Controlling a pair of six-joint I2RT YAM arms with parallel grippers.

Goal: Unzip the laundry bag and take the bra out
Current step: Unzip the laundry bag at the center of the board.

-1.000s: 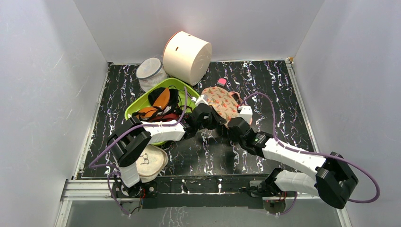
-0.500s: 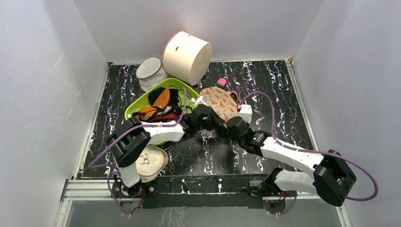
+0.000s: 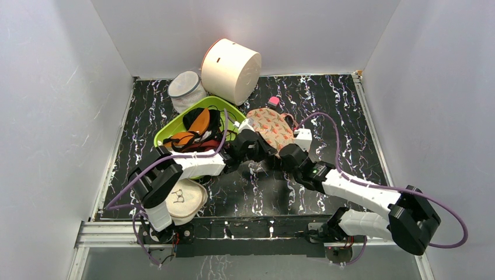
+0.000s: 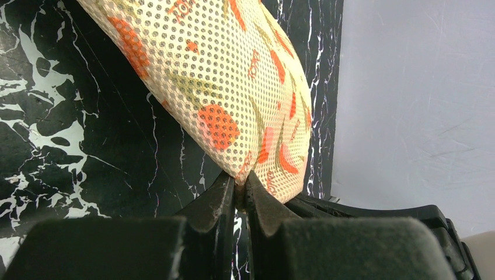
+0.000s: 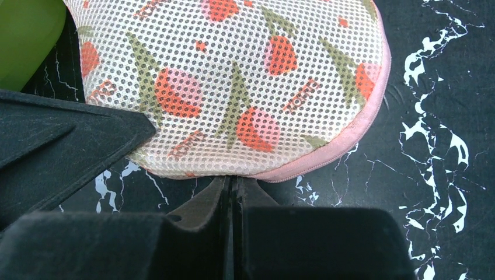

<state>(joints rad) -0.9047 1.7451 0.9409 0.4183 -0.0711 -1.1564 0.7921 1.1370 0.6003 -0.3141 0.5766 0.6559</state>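
The laundry bag, a peach mesh pouch with red and green motifs and a pink zipper rim, lies on the black marbled table right of the green basin. My left gripper is shut on the bag's near edge; in the left wrist view a fold of mesh is pinched between the tips. My right gripper is shut at the bag's pink zipper rim, its tips touching where the pink zipper ends. The bag looks zipped. The black bra is in the green basin.
A green basin with orange-lined and dark garments stands left of the bag. A white mesh cylinder and a large cream drum stand behind it. A round cream pouch lies near the left arm's base. Grey walls enclose the table.
My right gripper has moved a little left and away along the bag's near edge. The bag has shifted slightly away. The left gripper keeps its grip.
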